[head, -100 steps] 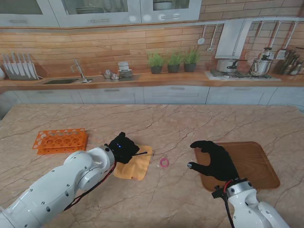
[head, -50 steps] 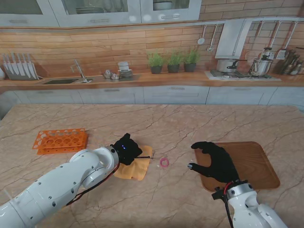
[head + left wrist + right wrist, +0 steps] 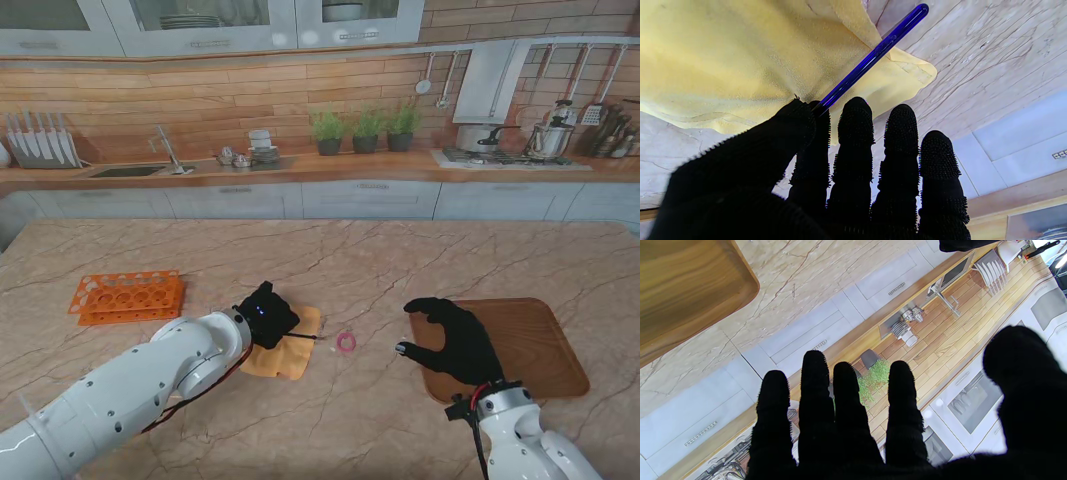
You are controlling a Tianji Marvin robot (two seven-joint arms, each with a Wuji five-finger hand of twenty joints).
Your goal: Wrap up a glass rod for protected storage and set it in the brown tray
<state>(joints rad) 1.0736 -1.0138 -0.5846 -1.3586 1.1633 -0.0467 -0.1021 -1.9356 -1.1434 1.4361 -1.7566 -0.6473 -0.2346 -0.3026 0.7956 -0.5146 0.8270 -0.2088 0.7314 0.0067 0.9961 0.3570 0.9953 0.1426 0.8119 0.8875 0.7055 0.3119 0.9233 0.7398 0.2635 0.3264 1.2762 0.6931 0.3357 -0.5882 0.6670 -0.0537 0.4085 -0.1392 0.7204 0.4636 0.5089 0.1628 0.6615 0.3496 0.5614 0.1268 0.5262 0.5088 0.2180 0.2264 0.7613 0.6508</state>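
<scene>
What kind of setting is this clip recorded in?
Most likely a kitchen, possibly a printed backdrop: a marble-look counter stands before a sink with faucet, a knife rack, potted herbs and a stove with pots. Lab-style props sit on the counter, such as an orange tube rack.

Blue glass rod (image 3: 870,58) lies slanted over the rumpled yellow cloth (image 3: 283,350), its tip past the cloth's edge. Brown tray (image 3: 540,345) sits near the worktop's right edge.
</scene>
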